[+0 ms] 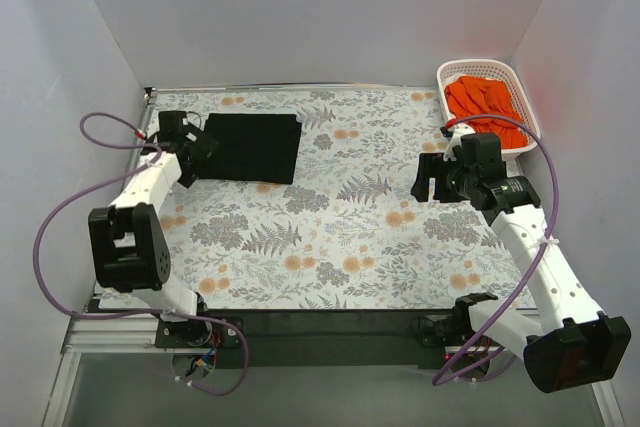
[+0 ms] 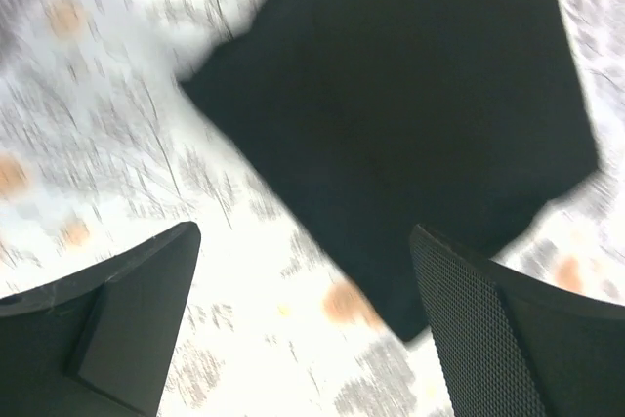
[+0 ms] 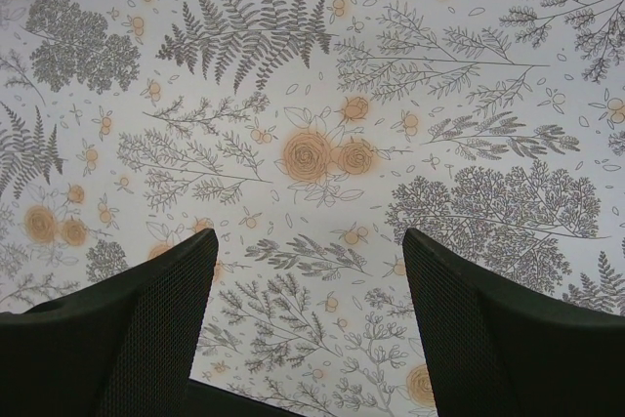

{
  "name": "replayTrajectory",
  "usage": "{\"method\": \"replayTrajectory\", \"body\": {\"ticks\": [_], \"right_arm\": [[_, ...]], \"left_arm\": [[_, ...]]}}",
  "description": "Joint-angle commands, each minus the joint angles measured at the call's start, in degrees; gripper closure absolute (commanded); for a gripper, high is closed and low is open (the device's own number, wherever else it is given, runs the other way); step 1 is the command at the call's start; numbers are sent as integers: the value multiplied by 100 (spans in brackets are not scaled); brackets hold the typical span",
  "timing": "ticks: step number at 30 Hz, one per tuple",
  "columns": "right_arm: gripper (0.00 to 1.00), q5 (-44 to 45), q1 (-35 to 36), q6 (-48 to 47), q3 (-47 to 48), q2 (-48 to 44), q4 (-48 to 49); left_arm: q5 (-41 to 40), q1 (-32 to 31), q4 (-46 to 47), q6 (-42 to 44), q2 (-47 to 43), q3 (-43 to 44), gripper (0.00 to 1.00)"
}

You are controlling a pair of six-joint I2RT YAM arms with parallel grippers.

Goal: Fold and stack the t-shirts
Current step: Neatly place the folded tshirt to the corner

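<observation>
- The left gripper (image 2: 303, 251) is wide open and holds nothing
- It hangs by the left edge of the black t-shirt (image 1: 255, 147). One of its fingers (image 2: 488, 329) shows in front of the cloth in the wrist view, but that view is blurry and I cannot tell if it touches
- The right gripper (image 3: 310, 241) is partly open, with nothing in it. Only the flowery table cover (image 1: 340, 237) shows under it
- The black t-shirt lies flat on the far left part of the table, folded into a neat square shape with straight edges
- The orange t-shirts (image 1: 485, 99) are bunched up in the white basket (image 1: 478, 65) at the far right corner, well apart from the black one
</observation>
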Motion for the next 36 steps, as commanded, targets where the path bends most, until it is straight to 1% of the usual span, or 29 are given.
{"method": "replayTrajectory", "body": {"ticks": [1, 2, 4, 5, 7, 8, 10, 11, 12, 15, 18, 21, 22, 23, 24, 27, 28, 29, 30, 32, 33, 36], "right_arm": [[30, -137, 10, -147, 177, -16, 106], [30, -146, 19, -165, 177, -33, 97], [30, -199, 10, -200, 168, -77, 97], [30, -217, 10, -218, 159, -95, 106], [30, -225, 10, -244, 142, -147, 106], [30, -226, 10, -253, 124, -147, 97], [30, -225, 10, -297, 124, -174, 97], [30, -226, 10, -297, 98, -191, 97], [30, -217, 10, -314, 89, -226, 97], [30, -173, 10, -332, 62, -235, 88], [30, -182, 2, -350, 36, -253, 97], [30, -182, 10, -367, 45, -244, 97], [30, -164, 10, -367, 45, -244, 88], [30, -164, 10, -376, 45, -235, 97], [30, -155, 2, -376, 45, -235, 97], [30, -146, 2, -394, 45, -227, 97], [30, -146, 10, -402, 53, -218, 97], [30, -138, 10, -411, 54, -209, 88], [30, -129, 10, -411, 62, -183, 97], [30, -103, 2, -429, 80, -165, 97], [30, -102, 10, -437, 89, -130, 88], [30, -94, 2, -446, 115, -69, 79]], "left_arm": [[743, -86, 668, -1448, -520, -871, 19], [770, -122, 809, -1763, -547, -1064, 19], [1120, -201, 1213, -1976, -477, -1382, 19], [1131, -262, 1310, -2099, -390, -1426, 19], [1061, -333, 1390, -2223, -153, -1435, 19], [1026, -507, 1434, -2284, -99, -1453, 19], [903, -605, 1679, -2443, -20, -1549, 21], [850, -684, 1776, -2469, 24, -1593, 23], [615, -728, 1907, -2504, 77, -1602, 25], [498, -799, 2040, -2592, 340, -1594, 28], [331, -886, 2102, -2689, 613, -1497, 34], [235, -939, 2111, -2821, 850, -1435, 43], [234, -939, 2128, -2839, 903, -1427, 47], [234, -939, 2129, -2908, 947, -1427, 54], [217, -939, 2146, -2935, 1017, -1427, 56], [129, -939, 2225, -3041, 1088, -1427, 75], [94, -939, 2243, -3076, 1088, -1435, 81], [50, -922, 2278, -3111, 1079, -1427, 84], [15, -896, 2278, -3146, 1079, -1400, 93], [-73, -765, 2287, -3295, 1000, -1435, 100], [-126, -694, 2313, -3505, 939, -1514, 100], [-293, -421, 2462, -3595, 772, -1576, 100]]}}
